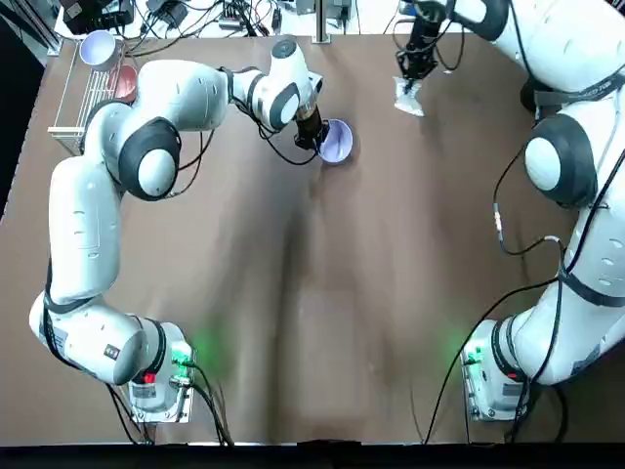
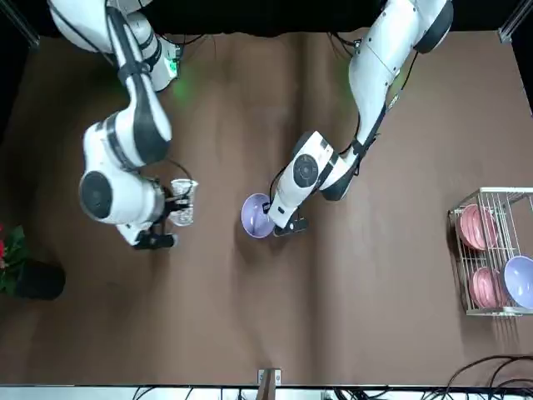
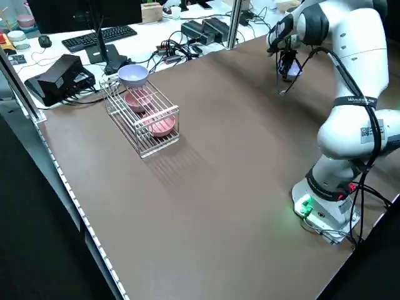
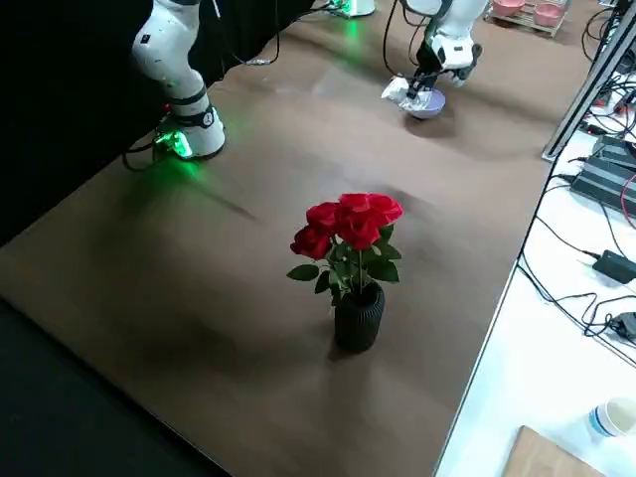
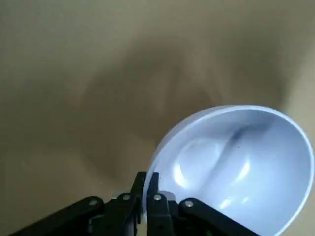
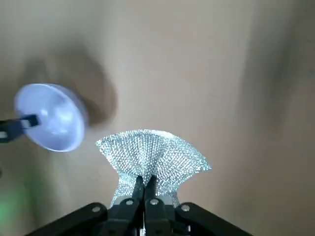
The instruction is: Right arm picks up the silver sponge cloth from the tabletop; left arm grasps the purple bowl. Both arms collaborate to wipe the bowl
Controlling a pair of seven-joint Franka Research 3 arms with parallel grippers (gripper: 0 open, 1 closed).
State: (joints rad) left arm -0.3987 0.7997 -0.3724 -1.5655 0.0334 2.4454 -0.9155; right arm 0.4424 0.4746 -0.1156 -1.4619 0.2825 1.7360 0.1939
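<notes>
Fingers [image 6: 154,187] of the right gripper [image 6: 146,179] clamp the silver cloth [image 6: 152,152] at its pinched waist, its free edge fanned out beyond the tips. Across a short gap, the left gripper [image 5: 146,176] holds the purple bowl [image 5: 241,167] by its rim, one finger inside the wall and one outside, the bowl apparently still on the desk [image 1: 293,391]. Seen from overhead, the bowl lies to the left of the cloth and slightly nearer the arms' bases; the right gripper is nearer to the cloth's side of the bowl, opposite the rim grip. Wiping looks to be the step ahead: the cloth must travel left and into the bowl's mouth, clear of the left fingers. A hard press could twist the bowl in that one-sided grip.
</notes>
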